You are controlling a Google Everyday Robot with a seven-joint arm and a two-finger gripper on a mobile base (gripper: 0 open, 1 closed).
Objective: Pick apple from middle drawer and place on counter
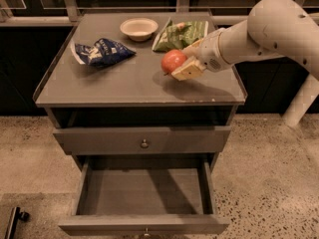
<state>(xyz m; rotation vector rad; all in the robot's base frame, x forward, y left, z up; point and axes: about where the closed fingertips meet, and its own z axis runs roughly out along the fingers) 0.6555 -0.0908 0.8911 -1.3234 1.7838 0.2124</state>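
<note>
The red apple point(172, 61) with a yellowish blush is held between the fingers of my gripper point(178, 62), which is starting to open. A tan finger pad point(187, 69) shows on the apple's right. The apple hangs low over the right part of the grey counter point(119, 81) and casts a shadow on it. It does not touch the surface. The middle drawer point(144, 193) is pulled open below, and its grey floor holds nothing. The white arm reaches in from the right.
A white bowl point(139, 28) stands at the back of the counter. A green snack bag point(182, 34) lies right behind the gripper and a blue chip bag point(102, 52) lies at the left. The upper drawer point(144, 141) with its brass knob is closed.
</note>
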